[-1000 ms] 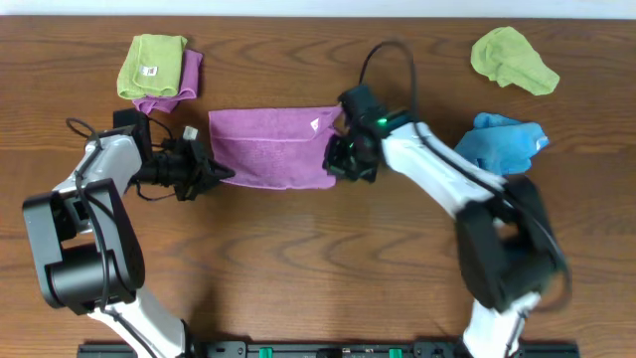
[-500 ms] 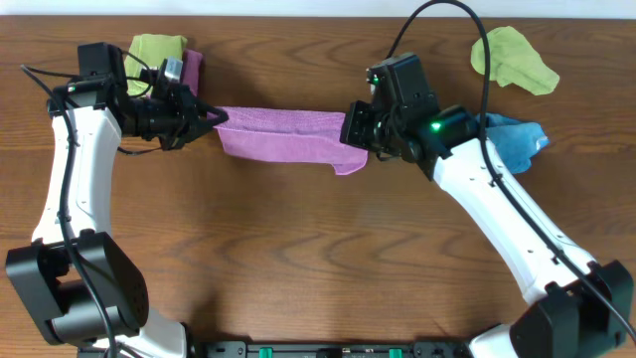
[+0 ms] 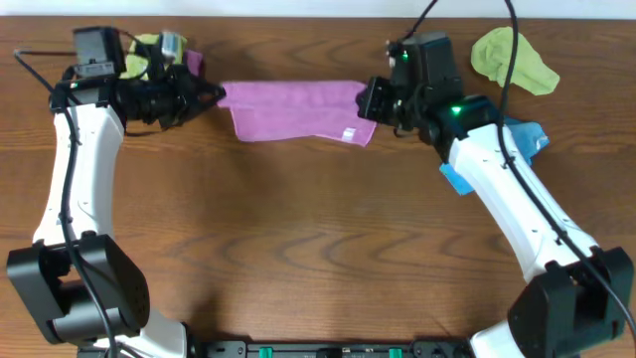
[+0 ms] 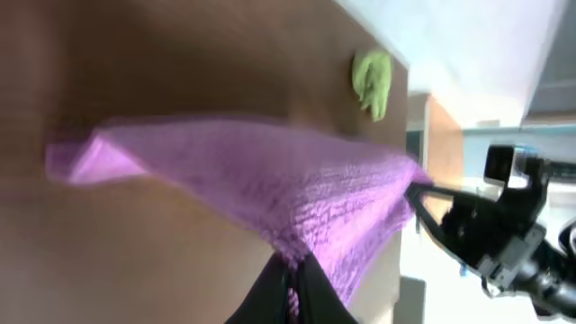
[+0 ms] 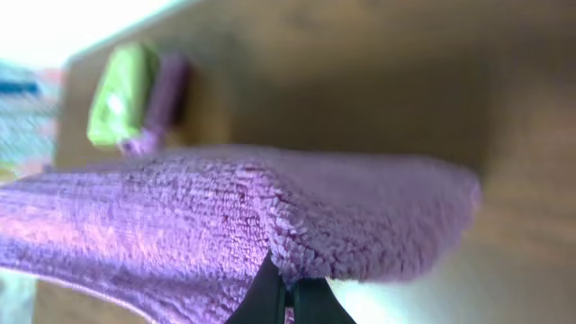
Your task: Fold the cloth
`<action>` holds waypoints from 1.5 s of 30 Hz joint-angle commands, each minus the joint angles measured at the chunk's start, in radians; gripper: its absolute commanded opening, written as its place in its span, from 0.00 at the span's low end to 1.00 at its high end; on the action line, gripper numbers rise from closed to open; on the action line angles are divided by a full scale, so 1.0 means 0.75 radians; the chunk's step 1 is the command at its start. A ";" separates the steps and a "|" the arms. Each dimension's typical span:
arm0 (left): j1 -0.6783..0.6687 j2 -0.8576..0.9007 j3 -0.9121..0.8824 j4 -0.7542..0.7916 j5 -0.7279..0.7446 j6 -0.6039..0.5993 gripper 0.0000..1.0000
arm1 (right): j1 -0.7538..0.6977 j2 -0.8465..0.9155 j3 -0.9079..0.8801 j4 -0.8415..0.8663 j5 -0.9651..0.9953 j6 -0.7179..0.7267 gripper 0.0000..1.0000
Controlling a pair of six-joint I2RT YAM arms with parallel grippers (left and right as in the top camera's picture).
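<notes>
While the left gripper (image 3: pixel 212 96) is pinched tight on the left end of the lilac microfibre cloth (image 3: pixel 293 107), the right gripper (image 3: pixel 366 99) is clamped on its right end. In each wrist view the dark fingertips meet on a fold of purple pile. The cloth is stretched between the two grippers near the far edge of the wooden table (image 3: pixel 298 239). It forms a wide band with its lower edge hanging loose. The lower right corner droops, with the small white tag (image 3: pixel 350 133) showing there. Whether the cloth touches the tabletop cannot be told.

Behind the left gripper, at the far left corner, a folded lime-green cloth (image 3: pixel 149 45) lies on another purple cloth (image 3: pixel 191 62); both are partly hidden by the arm. Beyond the right gripper, a crumpled lime-green cloth (image 3: pixel 512 58) lies at the far right. A bright blue cloth (image 3: pixel 529 135) lies nearer, partly under the right arm.
</notes>
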 commanded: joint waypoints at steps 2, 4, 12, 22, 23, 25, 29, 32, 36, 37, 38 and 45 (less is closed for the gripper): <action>0.010 -0.011 0.039 -0.359 -0.135 0.334 0.06 | 0.020 -0.013 0.041 -0.216 -0.031 -0.100 0.02; 0.010 -0.011 0.037 -0.602 -0.244 0.484 0.06 | 0.051 -0.013 0.041 -0.356 -0.046 -0.116 0.01; 0.010 -0.011 -0.134 -0.805 -0.397 0.592 0.06 | 0.186 -0.013 0.038 -0.737 0.094 -0.067 0.01; 0.012 -0.051 -0.535 -0.639 -0.391 0.614 0.06 | 0.262 -0.152 -0.250 -0.718 0.193 0.060 0.02; 0.011 -0.054 -0.535 -0.640 -0.384 0.614 0.06 | 0.268 -0.170 -0.287 -0.699 0.188 0.073 0.01; 0.003 -0.055 -0.539 -0.640 -0.382 0.614 0.06 | 0.273 -0.187 -0.331 -0.680 0.185 0.101 0.01; 0.001 -0.055 -0.635 -0.585 -0.303 0.614 0.32 | 0.273 -0.189 -0.333 -0.663 0.185 0.105 0.02; 0.001 -0.055 -0.758 -0.535 -0.225 0.614 0.37 | 0.273 -0.189 -0.333 -0.660 0.185 0.123 0.02; 0.001 -0.055 -0.935 -0.409 -0.081 0.614 0.62 | 0.273 -0.189 -0.333 -0.644 0.176 0.136 0.02; 0.001 -0.055 -0.969 -0.378 -0.038 0.613 0.67 | 0.273 -0.189 -0.333 -0.635 0.166 0.137 0.01; 0.001 -0.055 -1.006 -0.335 -0.008 0.592 0.75 | 0.273 -0.189 -0.332 -0.625 0.143 0.137 0.01; -0.053 -0.055 -1.136 -0.111 0.033 0.409 0.89 | 0.273 -0.189 -0.332 -0.587 0.108 0.152 0.01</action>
